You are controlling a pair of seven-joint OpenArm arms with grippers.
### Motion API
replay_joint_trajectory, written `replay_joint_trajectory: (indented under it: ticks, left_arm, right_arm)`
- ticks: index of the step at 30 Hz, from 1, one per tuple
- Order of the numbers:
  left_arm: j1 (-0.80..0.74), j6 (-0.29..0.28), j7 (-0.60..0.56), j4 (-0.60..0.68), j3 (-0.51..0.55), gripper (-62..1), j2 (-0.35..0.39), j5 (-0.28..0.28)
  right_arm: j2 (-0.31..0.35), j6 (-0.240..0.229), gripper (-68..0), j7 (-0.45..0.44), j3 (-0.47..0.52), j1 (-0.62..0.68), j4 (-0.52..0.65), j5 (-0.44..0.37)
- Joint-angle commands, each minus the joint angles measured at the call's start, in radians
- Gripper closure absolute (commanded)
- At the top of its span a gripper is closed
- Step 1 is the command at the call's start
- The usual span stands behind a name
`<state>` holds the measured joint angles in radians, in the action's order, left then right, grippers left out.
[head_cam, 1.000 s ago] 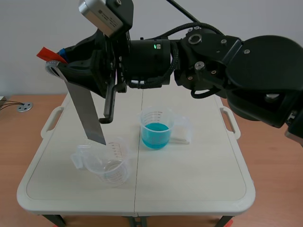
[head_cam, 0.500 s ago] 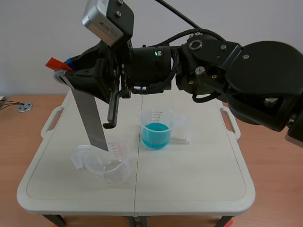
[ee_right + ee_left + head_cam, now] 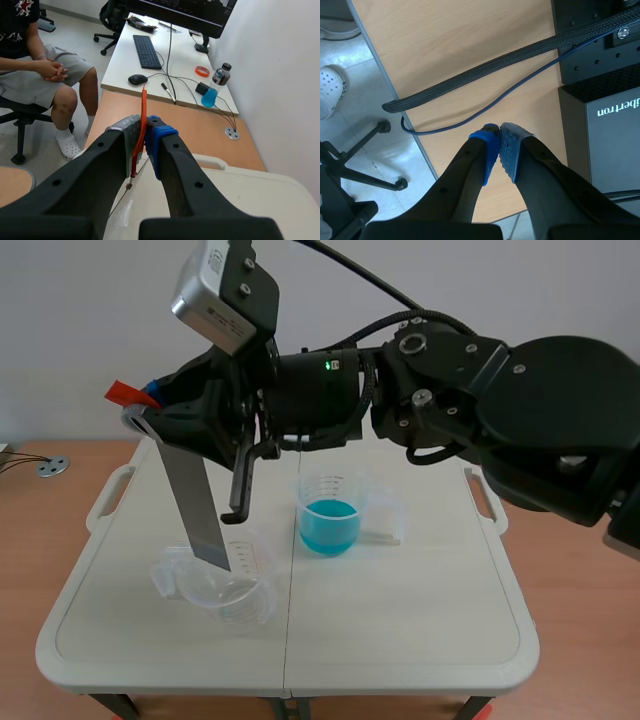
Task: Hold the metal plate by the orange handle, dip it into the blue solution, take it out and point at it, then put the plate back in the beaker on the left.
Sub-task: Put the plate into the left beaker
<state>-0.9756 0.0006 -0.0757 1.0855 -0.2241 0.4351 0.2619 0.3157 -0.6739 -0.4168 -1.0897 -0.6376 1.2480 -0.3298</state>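
Over the left beaker [image 3: 245, 600]: metal plate [image 3: 195, 502] is held tilted, with its top end toward the table's left side. Its lower end is down at the beaker's mouth. Contact with the rim cannot be told.
Handle: orange handle [image 3: 122, 392] is fixed at the plate's top end. In the right wrist view it is seen edge-on, pinched between the two pads.
Right pincer: right pincer [image 3: 150, 405] is clamped on the orange handle and raised high above the table's left half. Its arm is stretched across from the right side.
Left beaker: clear, with red markings, stood near the table's front left. No liquid can be made out in it.
Blue solution: blue solution [image 3: 328, 525] is held in a second clear beaker [image 3: 330, 485] near the table's middle, just right of the plate and apart from it.
Table: white table [image 3: 400, 620], both beakers carried on it.
Left pincer: left pincer [image 3: 499, 145] is closed on nothing, pads touching. It is pointed down at a wooden surface [image 3: 460, 45] crossed by a braided cable [image 3: 485, 70].
Background: a seated person [image 3: 35, 75] and a keyboard [image 3: 146, 51] on a desk are seen in the right wrist view.
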Motion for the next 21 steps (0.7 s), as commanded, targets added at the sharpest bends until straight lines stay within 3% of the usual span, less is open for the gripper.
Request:
replay_joint_trajectory:
  ticks: [1, 21]
  left_arm:
    - [-0.018, 0.001, -0.002, 0.014, 0.000, -4.5, 0.000, 0.003]
    - [-0.018, 0.005, -0.002, 0.014, 0.000, -4.5, 0.001, 0.003]
  right_arm:
    - [-0.005, 0.000, -1.3, -0.015, 0.002, -0.006, 0.002, -0.015]
    - [-0.045, 0.000, -1.3, -0.015, 0.002, -0.005, -0.083, -0.015]
